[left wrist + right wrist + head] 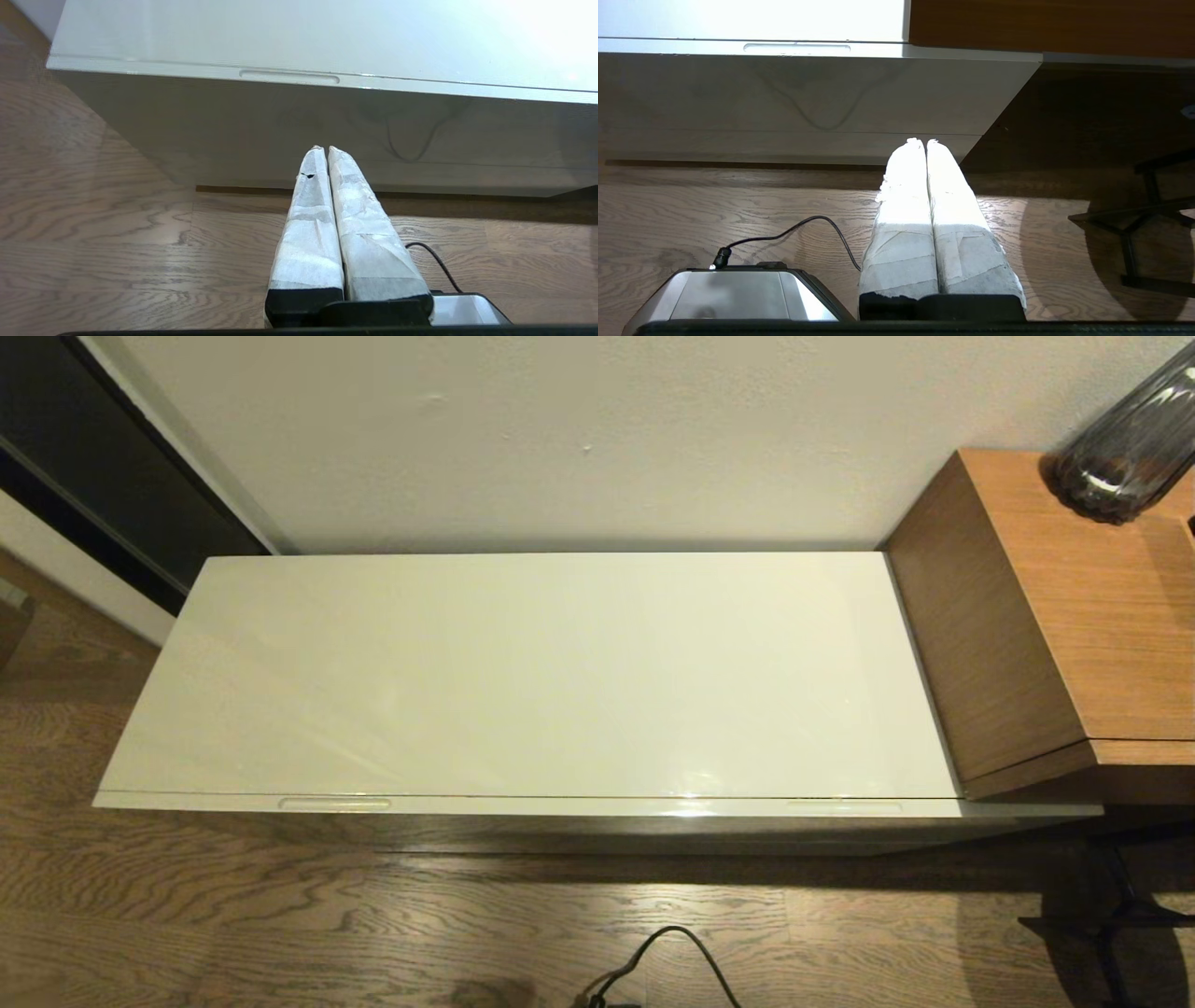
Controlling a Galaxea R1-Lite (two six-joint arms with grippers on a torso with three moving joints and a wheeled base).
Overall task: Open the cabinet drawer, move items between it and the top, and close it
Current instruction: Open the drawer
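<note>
The glossy cream-white top (541, 672) is bare, and the items are out of view. Along its front edge the cabinet drawer (597, 807) is closed, showing two slim recessed slots (334, 804) (843, 807). My left gripper (323, 148) is shut and empty, low in front of the cabinet face (327, 135), below the left slot (289, 77). My right gripper (920, 140) is also shut and empty, low near the cabinet's right end, below the right slot (796, 47). Neither arm shows in the head view.
An orange-brown wooden unit (1055, 616) stands taller at the cabinet's right end, with a dark glass vase (1130, 443) on it. A black cable (653, 961) lies on the wood floor (280, 915). A dark metal stand (1148, 219) is at the right.
</note>
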